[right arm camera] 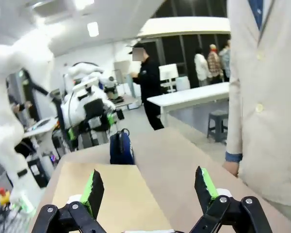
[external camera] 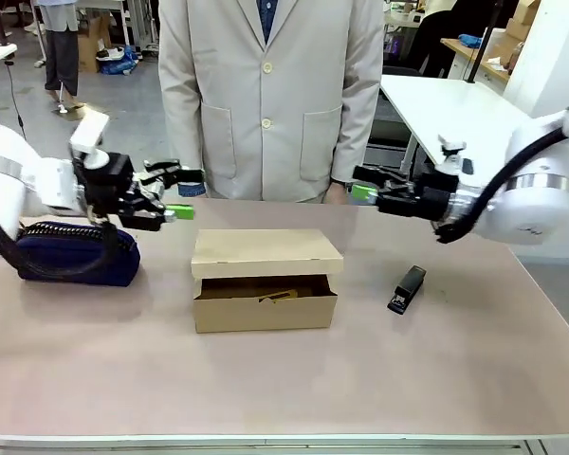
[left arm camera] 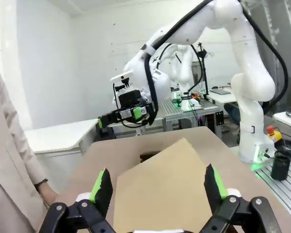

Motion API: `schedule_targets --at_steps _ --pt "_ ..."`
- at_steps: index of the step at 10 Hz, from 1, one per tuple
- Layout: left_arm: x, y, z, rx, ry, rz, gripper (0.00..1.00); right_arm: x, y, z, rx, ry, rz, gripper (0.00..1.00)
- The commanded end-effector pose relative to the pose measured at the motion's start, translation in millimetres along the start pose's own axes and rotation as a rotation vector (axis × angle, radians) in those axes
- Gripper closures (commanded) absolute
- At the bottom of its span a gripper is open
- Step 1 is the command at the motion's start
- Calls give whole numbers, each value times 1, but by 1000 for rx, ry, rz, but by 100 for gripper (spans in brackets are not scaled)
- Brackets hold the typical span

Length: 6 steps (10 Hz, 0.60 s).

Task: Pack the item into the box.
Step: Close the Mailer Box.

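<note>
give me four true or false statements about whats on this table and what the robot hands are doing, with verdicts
1. The black stapler lies on the table, to the robot's right of the brown cardboard box. True.
2. The left hand is shut on the navy blue zip pouch. False: it is open and empty, above the table beside the pouch.
3. The right hand is open and holds nothing. True.
4. The stapler sits on the box's lid. False: it rests on the table, apart from the box.
</note>
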State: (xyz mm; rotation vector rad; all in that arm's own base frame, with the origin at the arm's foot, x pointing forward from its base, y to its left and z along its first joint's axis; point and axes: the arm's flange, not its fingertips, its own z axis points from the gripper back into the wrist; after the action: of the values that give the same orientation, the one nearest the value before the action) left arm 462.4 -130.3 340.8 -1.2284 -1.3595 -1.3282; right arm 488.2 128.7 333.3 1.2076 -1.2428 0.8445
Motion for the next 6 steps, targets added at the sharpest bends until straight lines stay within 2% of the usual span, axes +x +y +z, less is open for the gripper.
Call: schedule_targets --at_steps 1,2,3,6 --pt "-13 5 -9 3 26 70 0 -6 1 -33 -20 70 -58 0" --pt "-20 4 -9 -13 84 104 0 -15 3 -41 27 128 -49 0" --pt "-28 0 -9 -70 190 131 0 -24 7 -47 74 209 -25 0" --pt "-35 -11 -12 -149 283 85 0 -37 16 -48 178 385 22 0"
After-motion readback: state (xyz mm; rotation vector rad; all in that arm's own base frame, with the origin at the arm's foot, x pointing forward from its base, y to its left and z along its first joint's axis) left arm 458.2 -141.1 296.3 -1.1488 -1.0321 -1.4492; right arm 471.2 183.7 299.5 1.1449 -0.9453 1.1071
